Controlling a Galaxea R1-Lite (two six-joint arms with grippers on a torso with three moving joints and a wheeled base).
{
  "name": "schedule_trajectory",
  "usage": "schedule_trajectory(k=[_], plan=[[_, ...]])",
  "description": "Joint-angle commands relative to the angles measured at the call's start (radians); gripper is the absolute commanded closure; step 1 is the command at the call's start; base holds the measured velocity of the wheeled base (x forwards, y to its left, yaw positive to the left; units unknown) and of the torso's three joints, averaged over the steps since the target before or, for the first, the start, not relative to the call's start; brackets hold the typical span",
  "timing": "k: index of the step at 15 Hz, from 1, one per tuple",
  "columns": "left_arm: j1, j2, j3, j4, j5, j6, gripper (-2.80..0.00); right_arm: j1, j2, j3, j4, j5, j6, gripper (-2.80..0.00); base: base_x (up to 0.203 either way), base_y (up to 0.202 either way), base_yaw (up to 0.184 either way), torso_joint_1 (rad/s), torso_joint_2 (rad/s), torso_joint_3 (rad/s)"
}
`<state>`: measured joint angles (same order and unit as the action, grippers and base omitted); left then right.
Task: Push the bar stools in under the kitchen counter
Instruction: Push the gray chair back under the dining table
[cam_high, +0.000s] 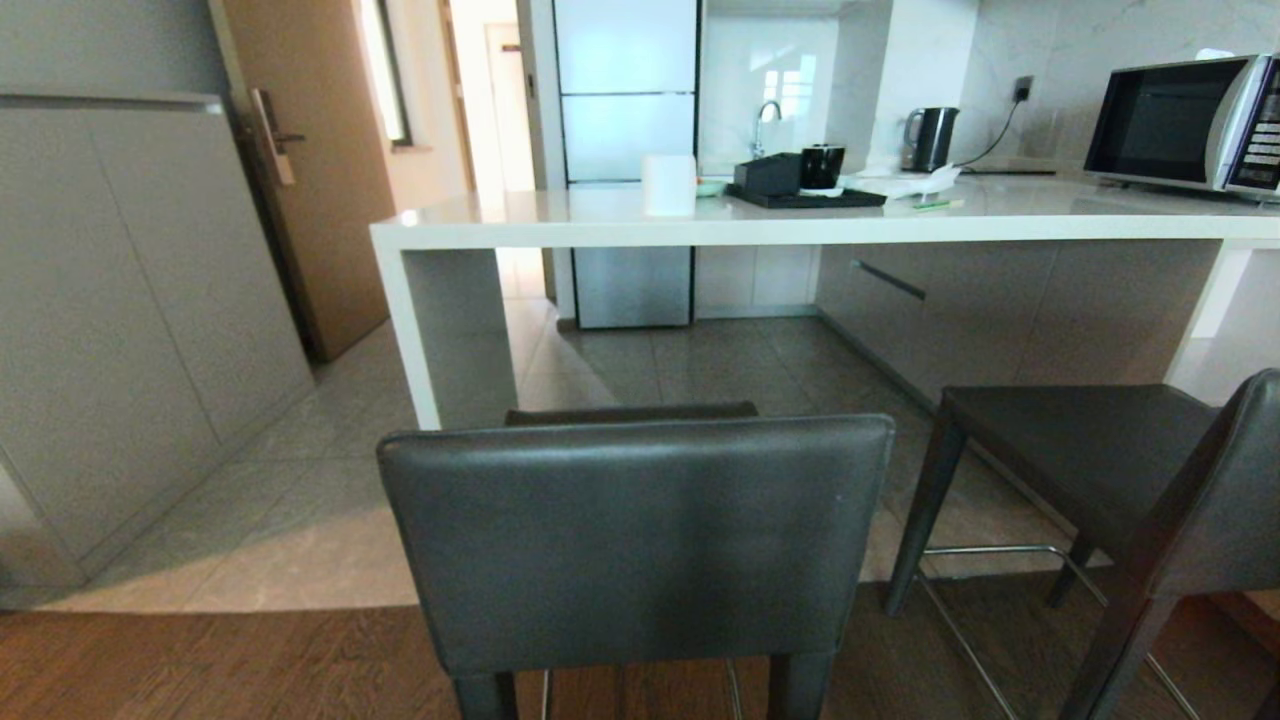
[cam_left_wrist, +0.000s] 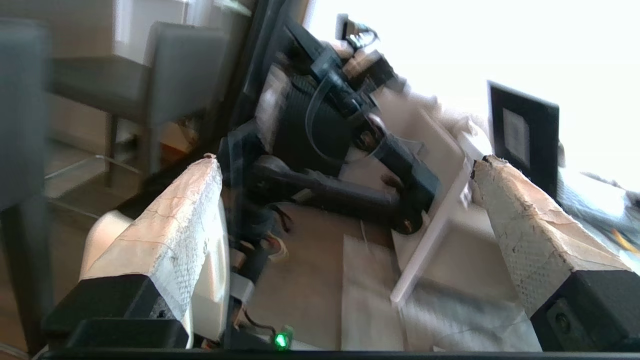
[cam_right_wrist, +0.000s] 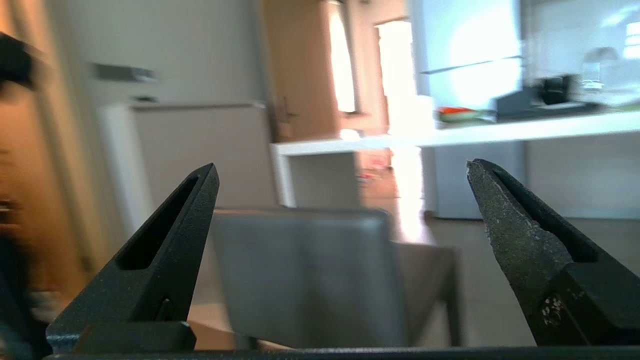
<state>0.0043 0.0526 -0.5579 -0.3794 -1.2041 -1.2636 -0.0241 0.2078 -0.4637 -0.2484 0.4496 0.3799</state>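
Desk (cam_high: 800, 225), the long white stone slab, fills the middle distance of the head view, its right end cut off at the frame edge behind a microwave (cam_high: 1185, 125) that is itself clipped. On its top stand a white cylinder (cam_high: 668, 184), a black tray (cam_high: 805, 198) with dark items hard to make out, and a black kettle (cam_high: 930, 138) further back.

Neither stool is under the slab. The near bar stool (cam_high: 635, 540) stands out in front, its grey backrest hiding almost all of its seat; its legs are cut off at the bottom edge. The second bar stool (cam_high: 1090, 450) sits to the right, turned sideways, backrest partly out of frame, thin footrest showing beneath.

No arm appears in the head view. In the right wrist view the right hand (cam_right_wrist: 342, 167) has its black fingers (cam_right_wrist: 170, 250) spread wide and empty; the near stool's backrest (cam_right_wrist: 305, 275) lies ahead of it, between the fingertips and apart from them, with the desk edge (cam_right_wrist: 450, 137) beyond. That view is smeared.

The left hand (cam_left_wrist: 345, 165) is also spread wide, holding nothing, its tape-wrapped fingers (cam_left_wrist: 175, 235) framing the robot's own dark arm parts (cam_left_wrist: 340, 150). Off to one side of it a stool (cam_left_wrist: 150, 85) shows dimly; which stool cannot be told.
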Motion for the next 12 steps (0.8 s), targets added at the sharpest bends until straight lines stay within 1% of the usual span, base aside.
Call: schedule_trajectory(k=[1,2,3,4,5,6,7,8,9,10,11,12], plan=[[0.002,-0.049,0.047,0.010,0.111,0.014,-2.80,0.003,-0.019,0.061,-0.003,-0.041,-0.084,-2.80,0.000,0.000,0.000,0.000,0.00,0.000],[0.003,-0.049,0.081,0.029,0.147,0.075,-2.80,0.004,-0.021,0.097,-0.006,-0.081,-0.148,-2.80,0.000,0.000,0.000,0.000,0.00,0.000],[0.003,-0.049,0.106,0.070,0.200,0.166,-2.80,0.005,-0.023,0.120,-0.018,-0.139,-0.172,-2.80,0.000,0.000,0.000,0.000,0.00,0.000],[0.003,-0.050,0.125,0.149,0.280,0.266,-2.80,0.006,-0.024,0.140,-0.031,-0.185,-0.176,-2.80,0.000,0.000,0.000,0.000,0.00,0.000],[0.003,-0.051,0.145,0.238,0.352,0.388,-2.80,0.007,-0.034,0.164,-0.036,-0.216,-0.181,-2.80,0.000,0.000,0.000,0.000,0.00,0.000],[0.002,-0.051,0.167,0.319,0.428,0.533,-2.80,0.009,-0.070,0.192,-0.031,-0.230,-0.190,-2.80,0.000,0.000,0.000,0.000,0.00,0.000],[0.002,-0.052,0.200,0.387,0.531,0.694,-2.80,0.012,-0.110,0.231,-0.014,-0.242,-0.214,-2.80,0.000,0.000,0.000,0.000,0.00,0.000],[0.001,-0.052,0.244,0.427,0.680,0.832,-2.80,0.012,-0.152,0.249,0.019,-0.260,-0.237,-2.80,0.000,0.000,0.000,0.000,0.00,0.000],[0.001,-0.052,0.308,0.450,0.841,0.967,-2.80,0.013,-0.194,0.260,0.084,-0.280,-0.261,-2.80,0.000,0.000,0.000,0.000,0.00,0.000],[0.000,-0.052,0.368,0.463,0.982,1.062,-2.80,0.013,-0.206,0.270,0.124,-0.324,-0.288,-2.80,0.000,0.000,0.000,0.000,0.00,0.000],[-0.001,-0.052,0.426,0.471,1.087,1.119,-2.80,0.013,-0.206,0.292,0.126,-0.352,-0.316,-2.80,0.000,0.000,0.000,0.000,0.00,0.000],[-0.001,-0.053,0.481,0.473,1.164,1.157,-2.80,0.013,-0.206,0.333,0.126,-0.366,-0.369,-2.80,0.000,0.000,0.000,0.000,0.00,0.000]])
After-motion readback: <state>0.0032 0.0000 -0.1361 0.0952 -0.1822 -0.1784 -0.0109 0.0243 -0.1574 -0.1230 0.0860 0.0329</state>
